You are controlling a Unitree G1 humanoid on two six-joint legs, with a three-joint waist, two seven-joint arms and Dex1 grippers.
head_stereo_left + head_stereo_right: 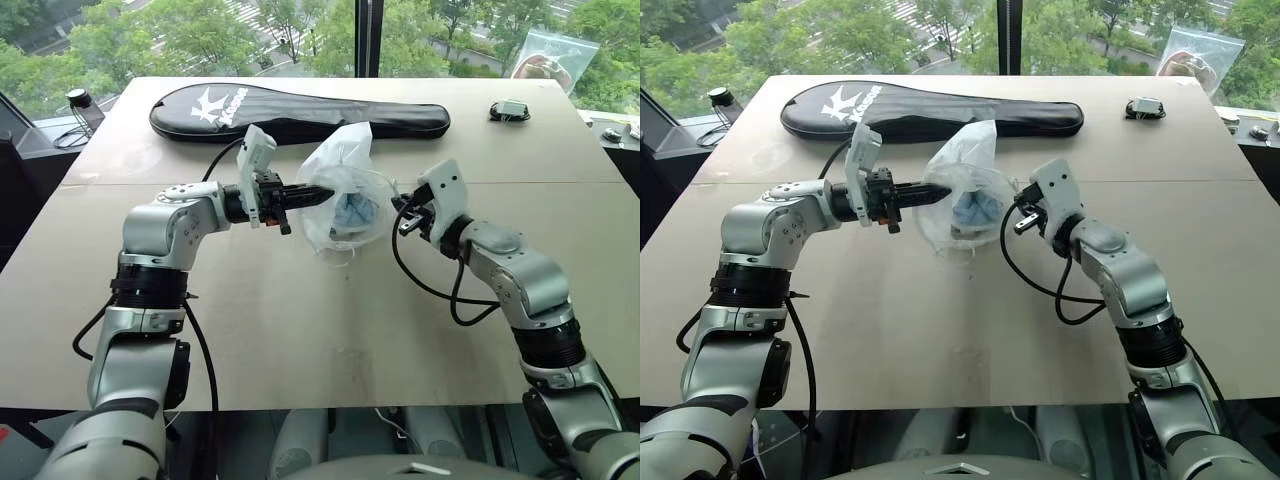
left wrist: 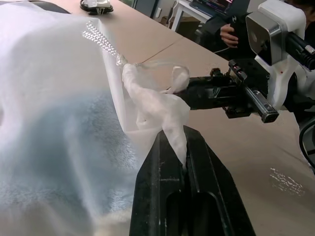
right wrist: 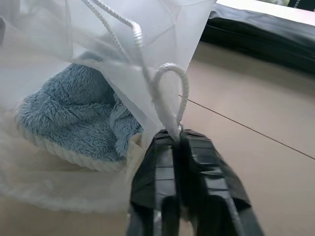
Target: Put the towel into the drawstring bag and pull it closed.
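The drawstring bag [image 1: 335,170], translucent white, is held up just above the table between my two grippers. Through its thin wall I see the light-blue towel [image 3: 74,115] lying inside at the bottom. On the bag's left side, my left gripper [image 1: 318,195] is shut on a bunched piece of its mouth edge [image 2: 162,110]. At the bag's right side, my right gripper [image 1: 402,215] is shut on a loop of the white drawstring cord [image 3: 170,78]. The cord runs from that loop up into the bag's hem.
A long black racket case [image 1: 300,112] lies across the table behind the bag. A small black device [image 1: 510,110] sits at the back right, with a clear zip bag [image 1: 555,60] beyond it. The left wrist view catches a person's hand [image 2: 229,35] past the table.
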